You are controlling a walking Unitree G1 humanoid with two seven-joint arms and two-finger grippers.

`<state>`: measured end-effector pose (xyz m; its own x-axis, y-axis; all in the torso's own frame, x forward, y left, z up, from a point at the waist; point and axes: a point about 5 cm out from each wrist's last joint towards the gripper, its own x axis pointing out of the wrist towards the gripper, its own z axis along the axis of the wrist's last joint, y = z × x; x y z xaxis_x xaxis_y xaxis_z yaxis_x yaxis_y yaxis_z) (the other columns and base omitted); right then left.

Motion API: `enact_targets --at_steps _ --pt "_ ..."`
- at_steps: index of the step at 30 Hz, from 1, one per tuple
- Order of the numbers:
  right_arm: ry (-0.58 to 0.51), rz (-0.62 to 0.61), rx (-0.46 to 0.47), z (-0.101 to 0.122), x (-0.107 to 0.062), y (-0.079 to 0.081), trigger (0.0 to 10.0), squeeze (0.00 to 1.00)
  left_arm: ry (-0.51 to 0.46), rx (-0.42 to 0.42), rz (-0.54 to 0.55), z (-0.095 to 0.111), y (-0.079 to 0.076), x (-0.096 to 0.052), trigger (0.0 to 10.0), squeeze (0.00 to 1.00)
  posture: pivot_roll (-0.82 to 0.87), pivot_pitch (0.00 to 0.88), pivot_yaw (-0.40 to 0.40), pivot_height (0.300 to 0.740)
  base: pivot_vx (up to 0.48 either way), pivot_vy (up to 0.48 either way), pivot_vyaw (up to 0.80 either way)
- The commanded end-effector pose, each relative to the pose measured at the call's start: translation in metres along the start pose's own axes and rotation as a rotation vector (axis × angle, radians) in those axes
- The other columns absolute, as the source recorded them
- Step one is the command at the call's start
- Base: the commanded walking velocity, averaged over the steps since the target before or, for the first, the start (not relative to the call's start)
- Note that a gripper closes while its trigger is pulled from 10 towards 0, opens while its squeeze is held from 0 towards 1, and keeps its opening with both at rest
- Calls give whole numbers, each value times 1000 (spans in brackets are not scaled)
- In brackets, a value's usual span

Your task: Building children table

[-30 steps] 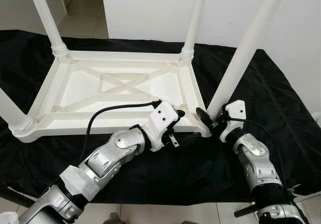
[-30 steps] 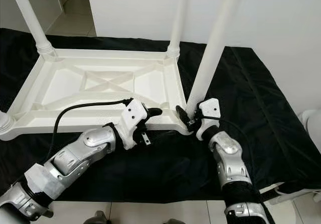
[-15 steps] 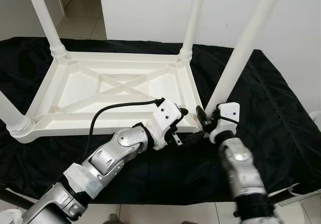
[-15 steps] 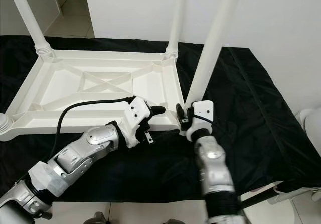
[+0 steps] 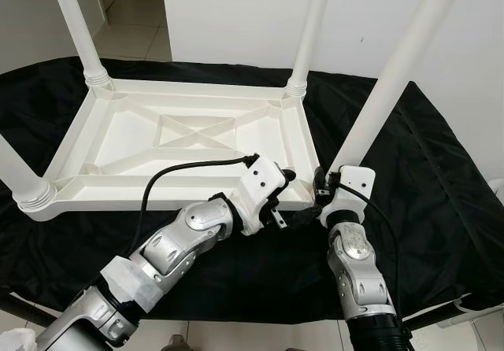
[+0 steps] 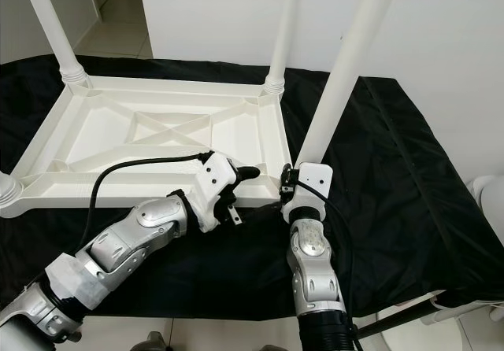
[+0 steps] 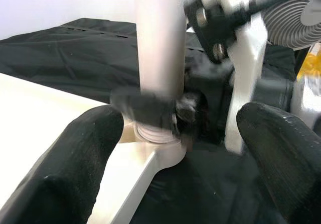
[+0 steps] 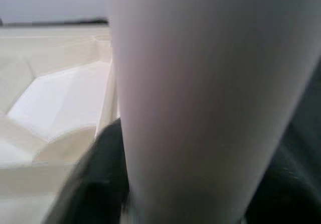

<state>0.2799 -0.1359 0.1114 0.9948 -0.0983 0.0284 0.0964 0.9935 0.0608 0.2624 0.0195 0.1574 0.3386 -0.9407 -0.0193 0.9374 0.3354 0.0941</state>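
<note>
Lying upside down on a black cloth point(image 5: 441, 178), the white table top point(image 5: 126, 142) has four legs up. Right gripper point(image 5: 320, 196) pinches the near-right leg point(image 5: 394, 83) at its base; left gripper point(image 5: 293, 197), fingers point(image 7: 75, 169) spread, sits beside that corner. No legible markings

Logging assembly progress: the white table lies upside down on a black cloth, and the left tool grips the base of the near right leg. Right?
Not quite. The right tool grips the base of the near right leg; the left tool is open beside it, as the left wrist view shows. The white table does lie upside down on the black cloth.
</note>
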Motion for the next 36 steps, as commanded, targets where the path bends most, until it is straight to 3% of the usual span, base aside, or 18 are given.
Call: enact_targets --at_steps 1,10,11,13,14,15,17,19,21,22,24,34,35,36 --pt "41 15 47 -7 -5 4 10000 1000 9 14 -250 -2 -13 -2 10000 0 7 0 -54 740 0 0 0" --pt "6 56 36 0 -10 -1 10000 1000 12 16 -253 -2 -13 -3 10000 0 11 0 -57 740 0 0 0" --pt "-7 100 8 2 -13 -7 10000 302 13 16 -253 -2 -14 -3 10000 0 15 0 -60 740 0 0 0" --pt "-7 100 8 2 -13 -7 10000 302 13 16 -253 -2 -14 -3 10000 0 15 0 -60 740 0 0 0" --pt "-21 169 -19 3 -16 -15 10000 0 14 17 -251 -3 -14 -4 10000 0 16 0 -64 740 0 0 0" --pt "-21 169 -19 3 -16 -15 10000 0 14 17 -251 -3 -14 -4 10000 0 16 0 -64 740 0 0 0" --pt "-44 293 -96 7 -15 -29 10000 0 14 16 -249 -3 -14 -4 10000 0 20 0 -67 740 0 0 0" --pt "-44 293 -96 7 -15 -29 10000 0 14 16 -249 -3 -14 -4 10000 0 20 0 -67 740 0 0 0" --pt "-52 377 -131 9 -9 -35 10000 0 14 16 -248 -3 -14 -4 10000 0 22 0 -63 740 0 0 0" --pt "-52 377 -131 9 -9 -35 10000 0 14 16 -248 -3 -14 -4 10000 0 22 0 -63 740 0 0 0" --pt "-50 490 -172 11 3 -35 10000 0 17 17 -251 -3 -14 -5 10000 0 27 0 -64 740 0 0 0" --pt "-18 639 -208 9 20 -25 10000 0 18 17 -254 -3 -15 -5 10000 0 40 0 -70 740 0 0 0" --pt "0 664 -207 6 24 -23 2588 0 18 17 -251 -3 -15 -4 10000 0 46 0 -73 740 0 0 0" --pt "0 664 -207 6 24 -23 2588 0 18 17 -251 -3 -15 -4 10000 0 46 0 -73 740 0 0 0"
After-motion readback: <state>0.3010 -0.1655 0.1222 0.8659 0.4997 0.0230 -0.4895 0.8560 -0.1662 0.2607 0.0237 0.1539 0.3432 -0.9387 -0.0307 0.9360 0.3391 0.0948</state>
